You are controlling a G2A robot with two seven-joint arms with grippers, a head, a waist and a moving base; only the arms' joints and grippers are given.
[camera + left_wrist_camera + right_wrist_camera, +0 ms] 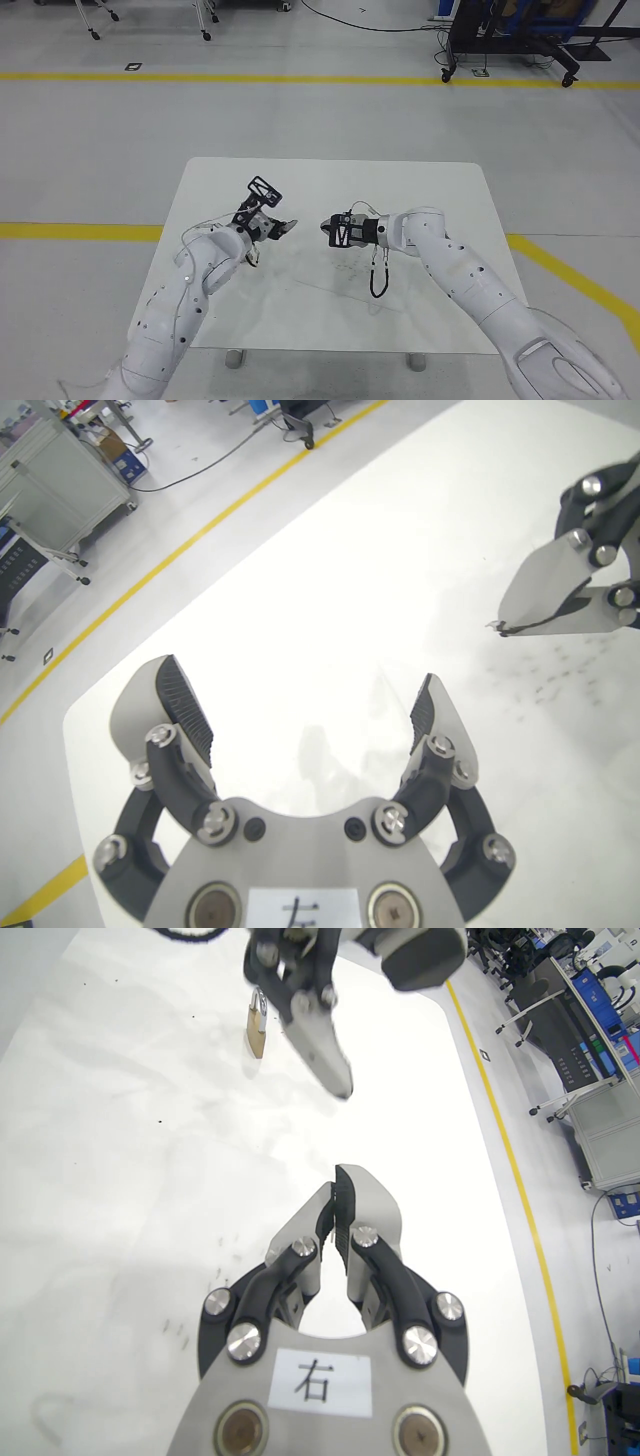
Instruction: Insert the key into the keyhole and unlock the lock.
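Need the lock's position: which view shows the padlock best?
Right wrist view: the padlock sits clear on the table. In the top view it is too small to tell; the left wrist view faces elsewhere.

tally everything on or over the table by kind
padlock: 1
grippers: 2 (left gripper open, right gripper shut)
table: 1
key: 0 clearly seen; anything pinched in the right gripper is too small to tell
total: 4
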